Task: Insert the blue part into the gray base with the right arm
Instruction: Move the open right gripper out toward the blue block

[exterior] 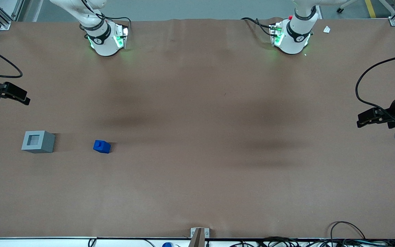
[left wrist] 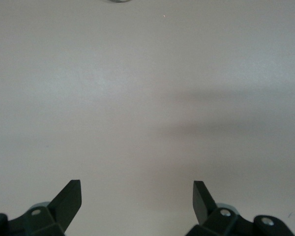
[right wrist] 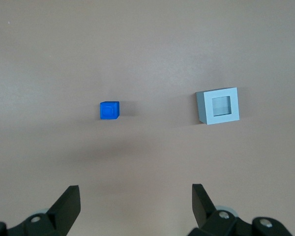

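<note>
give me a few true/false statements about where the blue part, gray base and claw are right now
1. The blue part sits inside the gray base. False: it lies on the table beside the base, apart from it.
2. The base's recess faces up and holds nothing. True.
3. The claw is shut on the blue part. False: it is open, holding nothing, well above the table with both blocks in its wrist view.
4. The base lies nearer the working arm's end of the table than the blue part. True.
5. The blue part is bigger than the base. False: it is clearly smaller.
</note>
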Available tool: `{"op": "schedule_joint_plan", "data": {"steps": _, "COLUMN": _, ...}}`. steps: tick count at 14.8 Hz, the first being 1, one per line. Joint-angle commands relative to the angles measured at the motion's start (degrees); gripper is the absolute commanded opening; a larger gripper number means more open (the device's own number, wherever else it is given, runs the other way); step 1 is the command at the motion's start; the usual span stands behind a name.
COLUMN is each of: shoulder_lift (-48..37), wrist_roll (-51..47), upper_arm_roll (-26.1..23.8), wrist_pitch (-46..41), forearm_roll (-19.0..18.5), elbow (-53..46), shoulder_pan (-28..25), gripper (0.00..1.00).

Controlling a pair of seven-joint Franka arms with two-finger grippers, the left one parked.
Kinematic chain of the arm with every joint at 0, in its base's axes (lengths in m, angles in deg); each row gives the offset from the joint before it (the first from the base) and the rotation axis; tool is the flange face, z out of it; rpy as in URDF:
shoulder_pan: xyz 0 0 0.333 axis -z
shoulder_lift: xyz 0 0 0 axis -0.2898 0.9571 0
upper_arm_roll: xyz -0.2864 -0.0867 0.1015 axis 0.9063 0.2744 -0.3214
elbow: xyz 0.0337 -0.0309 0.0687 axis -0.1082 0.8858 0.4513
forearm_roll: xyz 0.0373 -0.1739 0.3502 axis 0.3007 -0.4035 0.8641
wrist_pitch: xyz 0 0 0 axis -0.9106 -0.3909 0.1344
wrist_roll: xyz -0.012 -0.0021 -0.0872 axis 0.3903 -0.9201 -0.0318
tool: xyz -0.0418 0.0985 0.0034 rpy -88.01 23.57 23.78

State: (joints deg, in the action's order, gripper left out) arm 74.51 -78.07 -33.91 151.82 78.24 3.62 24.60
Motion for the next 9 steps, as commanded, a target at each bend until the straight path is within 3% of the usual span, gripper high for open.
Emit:
{"op": "schedule_joint_plan", "data": {"steps": 1, "shoulder_lift": 0.26, "wrist_roll": 0.41, "upper_arm_roll": -0.01, "wrist_pitch": -0.52, "forearm_roll": -0.52, "elbow": -0.40, "shoulder_pan": 0.16, "gripper": 1.00}}
{"op": "schedule_joint_plan", "data": {"steps": 5, "shoulder_lift": 0.70, "wrist_roll": 0.40, "upper_arm_roll": -0.09, "wrist_pitch": -0.52, "forearm_roll": -0.43, "elbow": -0.31, "shoulder_pan": 0.33, "gripper": 1.00}}
{"op": "schedule_joint_plan", "data": {"steps": 8, "shoulder_lift": 3.07, "wrist_roll": 1.29, "upper_arm_roll": 0.26, "wrist_pitch": 2.54, "forearm_roll": 5.35, "elbow": 2.93, "shoulder_pan": 2.79, "gripper": 1.00}}
{"op": "schedule_joint_plan", "data": {"steps": 9, "shoulder_lift": 4.12, "wrist_roll": 1.29, "upper_arm_roll": 0.26, "wrist_pitch": 3.86, "forearm_roll": 5.72, "elbow": 3.99, "shoulder_pan": 2.71, "gripper": 1.00}}
